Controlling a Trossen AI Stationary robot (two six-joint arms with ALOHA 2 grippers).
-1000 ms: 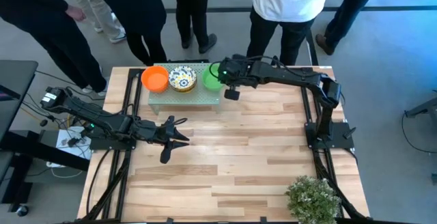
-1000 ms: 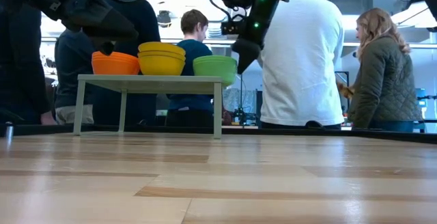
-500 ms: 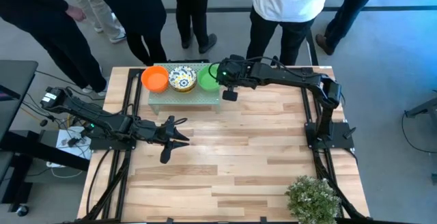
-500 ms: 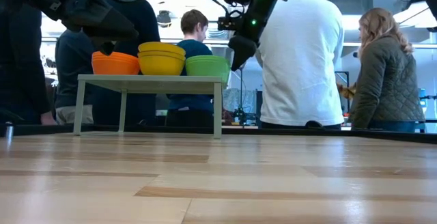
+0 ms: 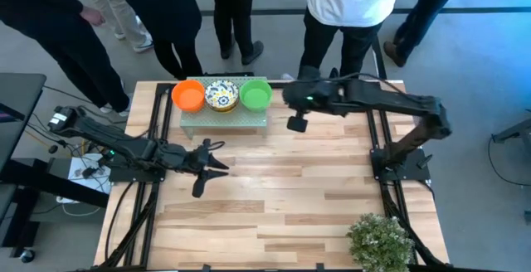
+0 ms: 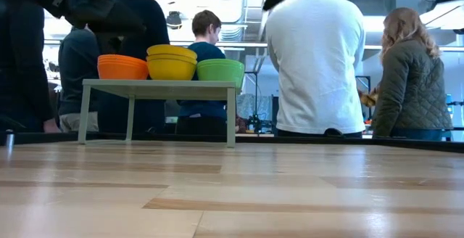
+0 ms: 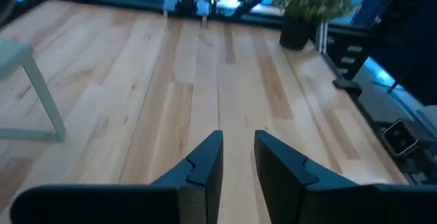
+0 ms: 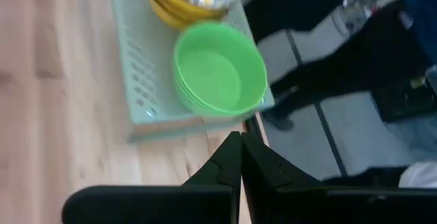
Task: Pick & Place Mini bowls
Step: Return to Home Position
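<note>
1. Backed away from the shelf [image 5: 226,117] since a second ago, the right gripper [image 8: 239,141] no longer hangs over the green bowls [image 5: 255,94]; it now sits off the shelf's right end, above the table's far edge
2. Its two fingers are pressed together with nothing between them
3. The green bowls are stacked at the right end of the shelf, and in the right wrist view the top one is empty
4. Beside them, the patterned bowls [image 5: 221,94], white and floral inside and yellow outside, are stacked in the middle
5. The orange bowls [image 5: 188,96] are stacked at the left end; the three stacks stand in a row, close together
6. The left gripper [image 7: 237,147] hovers over the left side of the table [image 5: 290,206], in front of the shelf and apart from it, its fingers a narrow gap apart and holding nothing
7. A bushy plant [image 5: 380,240] stands at the near right corner
8. Several people stand behind the far edge of the table
</note>
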